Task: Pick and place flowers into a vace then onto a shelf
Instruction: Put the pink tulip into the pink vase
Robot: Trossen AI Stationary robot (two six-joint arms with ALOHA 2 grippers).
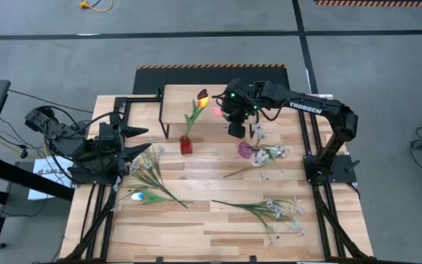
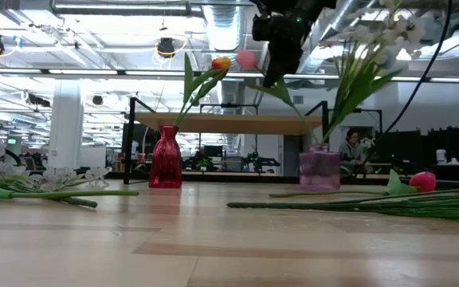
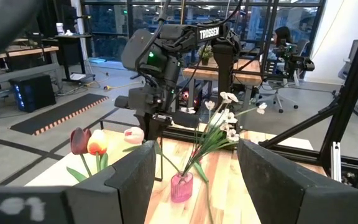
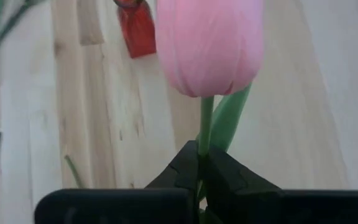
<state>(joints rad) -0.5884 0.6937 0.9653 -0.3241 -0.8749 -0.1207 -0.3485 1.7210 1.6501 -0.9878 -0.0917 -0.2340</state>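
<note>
My right gripper [image 1: 234, 130] hangs over the table's far middle, shut on a pink tulip [image 4: 210, 43], whose head also shows in the low view [image 2: 246, 58]. Below it to the left, a red vase [image 1: 186, 144] holds a red and an orange tulip [image 1: 200, 99]. A purple vase [image 1: 246, 149] holds a spray of white blossoms [image 2: 373, 48]. The shelf [image 2: 229, 122] stands at the far edge behind the vases. My left gripper [image 3: 196, 152] waits open at the table's left side, level, touching nothing. My right gripper pinches the pink tulip's green stem [image 4: 204, 138] between its two fingers [image 4: 179, 171], a short way below the flower head. The fingers slant downward. The head stands out beyond the fingertips, high above the table; the gripper hides the stem's lower part.
Loose flowers lie on the wooden table: white sprays [image 1: 149, 167] and a white tulip [image 1: 138, 196] near the left, a long spray [image 1: 273, 210] at the near right, and more stems [image 1: 266, 158] beside the purple vase. A person [image 2: 349, 147] sits in the room beyond.
</note>
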